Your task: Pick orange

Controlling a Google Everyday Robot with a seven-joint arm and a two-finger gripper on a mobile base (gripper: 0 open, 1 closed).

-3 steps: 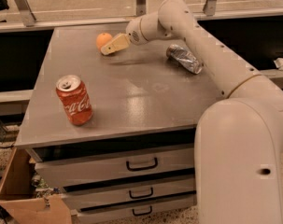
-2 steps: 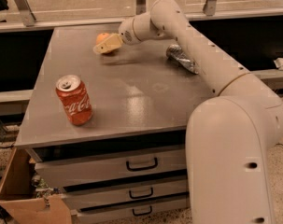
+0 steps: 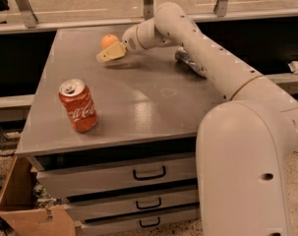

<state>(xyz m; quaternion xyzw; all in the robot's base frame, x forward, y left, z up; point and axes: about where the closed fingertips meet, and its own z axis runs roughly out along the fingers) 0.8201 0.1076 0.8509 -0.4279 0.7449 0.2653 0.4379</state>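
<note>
The orange (image 3: 108,41) is a small round fruit at the far left-centre of the grey table top (image 3: 138,102). My gripper (image 3: 109,53) reaches in from the right on the white arm (image 3: 197,48). Its pale fingers (image 3: 112,53) lie just in front of and below the orange, touching or nearly touching it. The lower part of the orange is hidden behind the fingers.
A red Coca-Cola can (image 3: 78,105) stands upright near the table's front left. A crumpled silvery packet (image 3: 189,62) lies behind the arm at the right. Drawers (image 3: 148,173) sit under the table. A cardboard box (image 3: 25,205) is on the floor at the left. A rail runs along the back.
The gripper has moved left across the far side of the table, from right of the orange to in front of it. The orange and the can have stayed put.
</note>
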